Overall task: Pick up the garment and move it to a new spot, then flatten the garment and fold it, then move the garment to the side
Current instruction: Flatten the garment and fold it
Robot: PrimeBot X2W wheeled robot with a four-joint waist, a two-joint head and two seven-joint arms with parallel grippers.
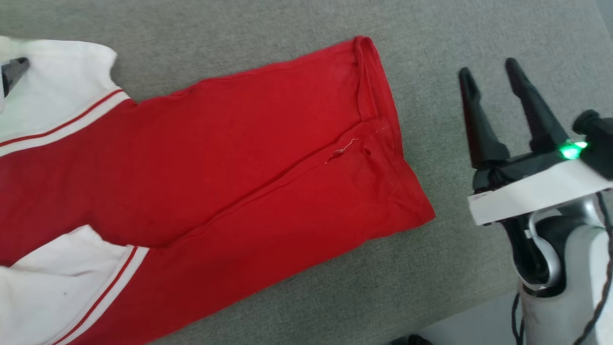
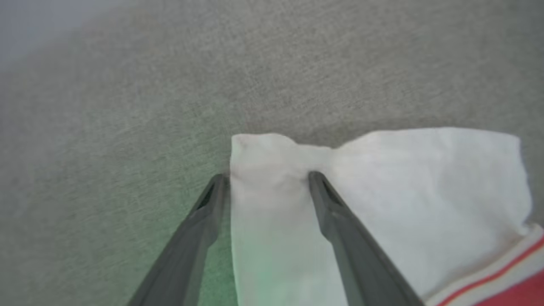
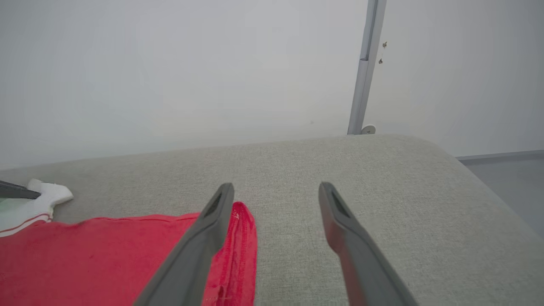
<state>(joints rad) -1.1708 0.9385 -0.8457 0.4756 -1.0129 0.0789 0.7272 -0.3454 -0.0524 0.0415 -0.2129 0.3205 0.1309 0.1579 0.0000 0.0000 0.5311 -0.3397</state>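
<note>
The garment (image 1: 230, 158) lies stretched out on the grey cushioned surface (image 1: 455, 38), red body folded lengthwise, white striped sleeves at the left. Its hem end (image 1: 383, 120) points toward my right gripper (image 1: 488, 72), which hovers open to the right of the hem, apart from the cloth. In the right wrist view the right gripper (image 3: 276, 187) has only grey surface between its fingers, with the red hem (image 3: 244, 238) beside the left finger. My left gripper (image 2: 267, 176) stands open, its two fingers straddling a corner of the white sleeve (image 2: 425, 191). One of its dark fingers (image 1: 14, 72) shows at the far sleeve.
The grey surface (image 3: 382, 170) ends in a rounded edge on the right, with floor (image 3: 510, 178) beyond. A white wall and a grey vertical pipe (image 3: 365, 68) stand behind it. Pale floor (image 1: 469, 326) shows below the near edge.
</note>
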